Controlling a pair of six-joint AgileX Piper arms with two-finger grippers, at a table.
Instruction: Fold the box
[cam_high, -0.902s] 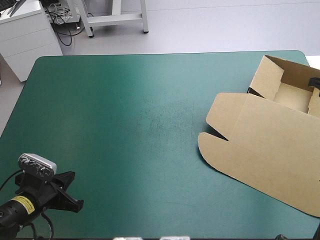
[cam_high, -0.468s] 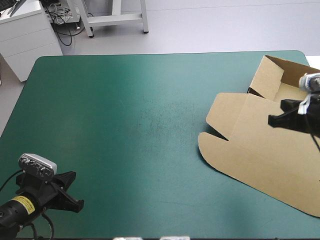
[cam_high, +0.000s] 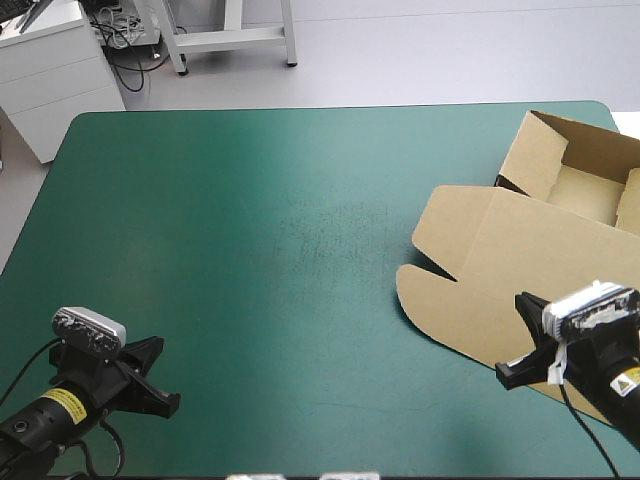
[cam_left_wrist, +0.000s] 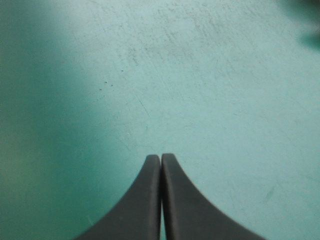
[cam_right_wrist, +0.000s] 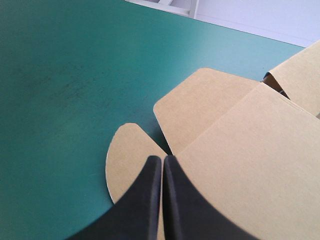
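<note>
Beneath the right gripper (cam_right_wrist: 162, 158), fingers pressed together, lies the box (cam_high: 585, 190), lid (cam_right_wrist: 240, 150) flat. Light, stiff board, I'd say: pinch the lid's free edge. The left gripper (cam_left_wrist: 160, 156), likewise closed, hovers well apart over teal-green cover (cam_left_wrist: 210, 75).

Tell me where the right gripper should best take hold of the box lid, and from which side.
Probably the front flap along the lid's free edge, approached from the near side of the table, where the right gripper hangs shut. The lid lies flat, joined to the tray at its far side, so only this edge can lift.
</note>
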